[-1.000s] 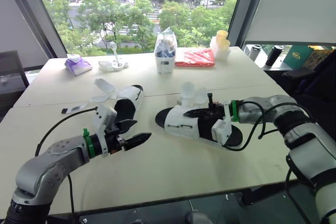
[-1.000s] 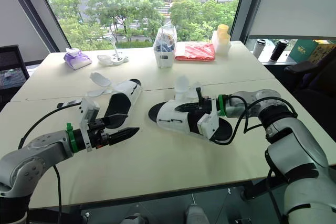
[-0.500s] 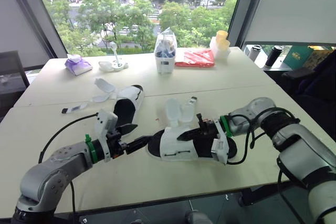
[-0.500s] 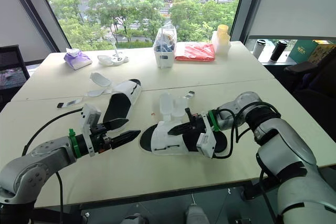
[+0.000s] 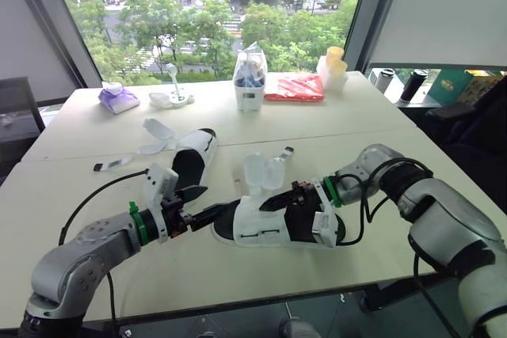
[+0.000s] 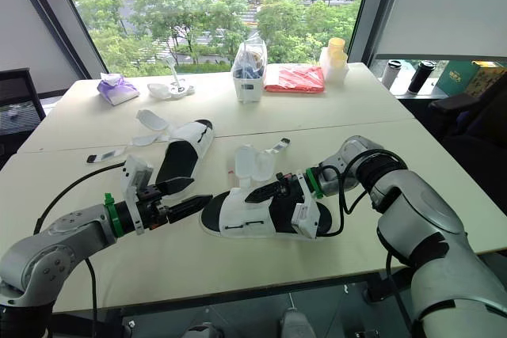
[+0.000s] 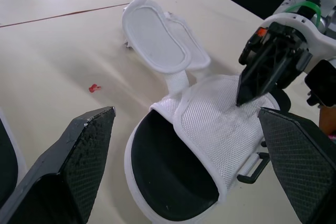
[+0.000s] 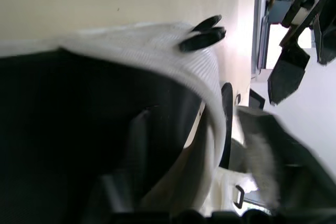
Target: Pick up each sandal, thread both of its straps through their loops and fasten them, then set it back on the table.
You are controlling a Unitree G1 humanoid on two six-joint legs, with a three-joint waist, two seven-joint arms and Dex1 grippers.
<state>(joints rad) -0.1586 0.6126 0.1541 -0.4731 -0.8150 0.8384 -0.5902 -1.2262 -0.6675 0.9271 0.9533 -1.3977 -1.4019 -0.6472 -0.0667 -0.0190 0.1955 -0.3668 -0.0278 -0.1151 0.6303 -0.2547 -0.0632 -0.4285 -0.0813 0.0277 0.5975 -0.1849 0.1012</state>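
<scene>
The near sandal lies on the table toward six o'clock, toe pointing to nine. The far sandal is at about ten o'clock from it. Both straps of the near one stand loose on its twelve o'clock side, not yet threaded.

The right pincer comes in from three o'clock and is opening at the white mesh upper, one finger on top and the other apparently inside the shoe. The left pincer sits at nine o'clock, spread wide with nothing in it, its fingers either side of the toe.

The main risk is any new hold: soft mesh can fold or slide out when the sandal is lifted (the sole hangs all its weight from that flap). If the left pincer closes off-centre, it could push the toe aside and twist the sandal against the right fingers. The two pincers are also near each other over the upper and could collide. The stiff-looking straps may spring away from the black loop.
</scene>
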